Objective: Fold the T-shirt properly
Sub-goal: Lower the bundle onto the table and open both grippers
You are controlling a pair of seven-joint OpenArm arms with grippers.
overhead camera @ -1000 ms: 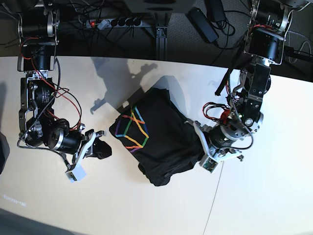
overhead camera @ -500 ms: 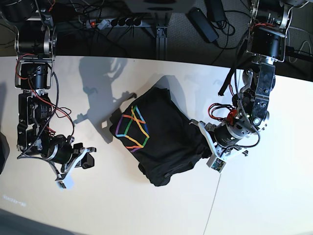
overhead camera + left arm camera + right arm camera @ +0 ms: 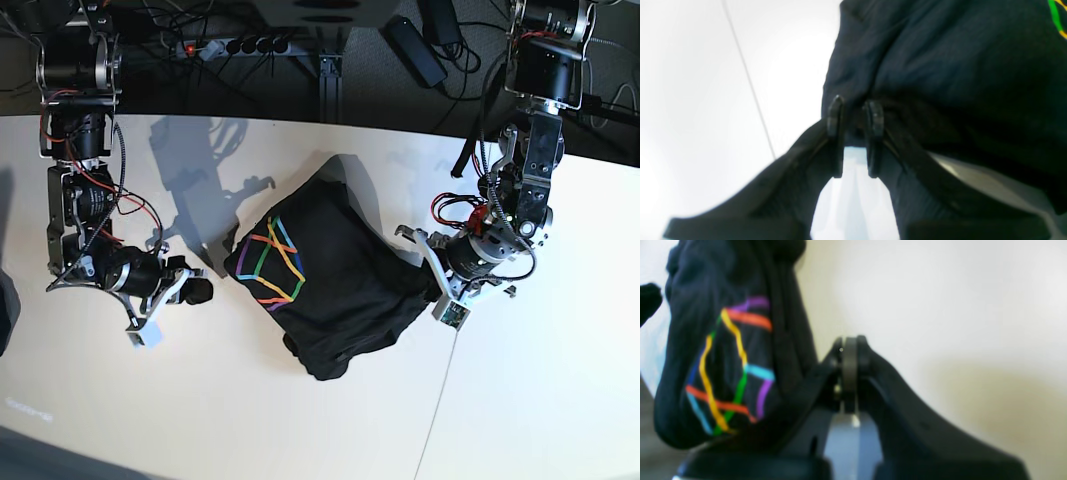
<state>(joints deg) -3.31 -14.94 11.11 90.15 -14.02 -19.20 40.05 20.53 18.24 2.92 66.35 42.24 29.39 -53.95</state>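
The black T-shirt (image 3: 335,300) lies bunched in the middle of the white table (image 3: 250,410), its rainbow line print (image 3: 272,262) facing up on its left part. My left gripper (image 3: 432,282) grips the T-shirt's right edge. In the left wrist view its fingers (image 3: 835,116) pinch a fold of the dark fabric (image 3: 940,60), so the left gripper (image 3: 854,121) is shut on it. My right gripper (image 3: 196,291) hovers left of the T-shirt, apart from it. In the right wrist view the right gripper (image 3: 850,348) is shut on nothing, with the printed T-shirt (image 3: 730,366) to its left.
A power strip (image 3: 235,46) and black cables (image 3: 440,50) lie beyond the table's far edge. A thin seam (image 3: 438,400) runs down the table on the right. A dark object (image 3: 5,312) shows at the left border.
My right gripper backed away from the T-shirt's left side and sank a little. The left gripper drew the T-shirt's right edge slightly rightward.
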